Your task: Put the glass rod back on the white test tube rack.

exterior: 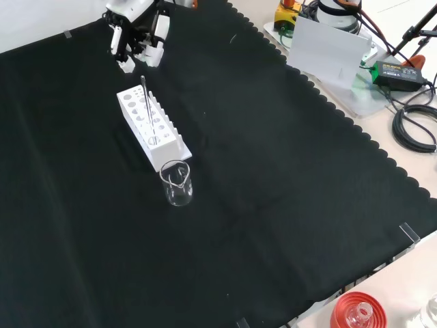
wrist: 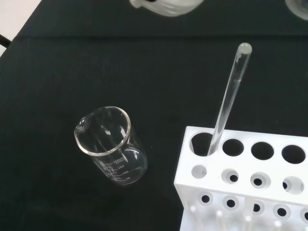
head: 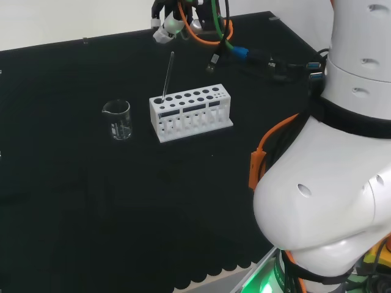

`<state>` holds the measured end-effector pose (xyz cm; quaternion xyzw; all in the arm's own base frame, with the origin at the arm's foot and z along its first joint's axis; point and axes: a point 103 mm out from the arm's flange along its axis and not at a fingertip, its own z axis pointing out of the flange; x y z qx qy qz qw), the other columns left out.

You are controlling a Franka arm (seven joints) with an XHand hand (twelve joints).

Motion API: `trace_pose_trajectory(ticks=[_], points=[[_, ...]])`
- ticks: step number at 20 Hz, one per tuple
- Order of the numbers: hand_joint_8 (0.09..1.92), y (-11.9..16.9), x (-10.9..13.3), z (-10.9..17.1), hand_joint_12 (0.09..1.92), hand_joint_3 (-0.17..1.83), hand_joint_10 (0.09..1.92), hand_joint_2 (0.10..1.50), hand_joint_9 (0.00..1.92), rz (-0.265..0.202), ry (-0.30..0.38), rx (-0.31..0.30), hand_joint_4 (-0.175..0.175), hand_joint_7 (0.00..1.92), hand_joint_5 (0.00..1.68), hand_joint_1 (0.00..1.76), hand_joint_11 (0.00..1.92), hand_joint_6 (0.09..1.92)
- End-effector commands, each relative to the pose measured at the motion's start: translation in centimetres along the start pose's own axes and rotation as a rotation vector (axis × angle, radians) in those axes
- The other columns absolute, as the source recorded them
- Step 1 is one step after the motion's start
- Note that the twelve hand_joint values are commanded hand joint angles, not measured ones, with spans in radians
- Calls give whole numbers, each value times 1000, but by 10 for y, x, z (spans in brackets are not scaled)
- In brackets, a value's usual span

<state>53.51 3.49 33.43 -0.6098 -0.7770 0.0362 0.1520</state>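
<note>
**Glass rod standing in the rack, robot hand clear of it**

We see the glass rod resting in the end hole of the white test tube rack, at the rack's left end in the head view, its upper part leaning up and to the right. In the front view the rod rises from the rack in the upper left of the frame. The robot hand hangs above the rack at the top left of the front view, apart from the rod, fingers curled downward and grasping nothing. In the head view the robot hand sits at the top centre. An empty glass beaker stands on the black-clothed counter just left of the rack; the wrist view shows the beaker beside the rod's hole.
</note>
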Motion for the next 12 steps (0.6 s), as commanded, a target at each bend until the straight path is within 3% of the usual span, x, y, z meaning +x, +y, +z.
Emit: trace_pose_trajectory(ticks=[1,12], points=[[418,-9,4,-7,719,-175,236,973,1920,2,3,-10,-175,1475,687,1104,1888,850],[421,-24,8,-11,722,-175,249,977,1920,1,5,-25,-175,1472,704,1101,1889,841]])
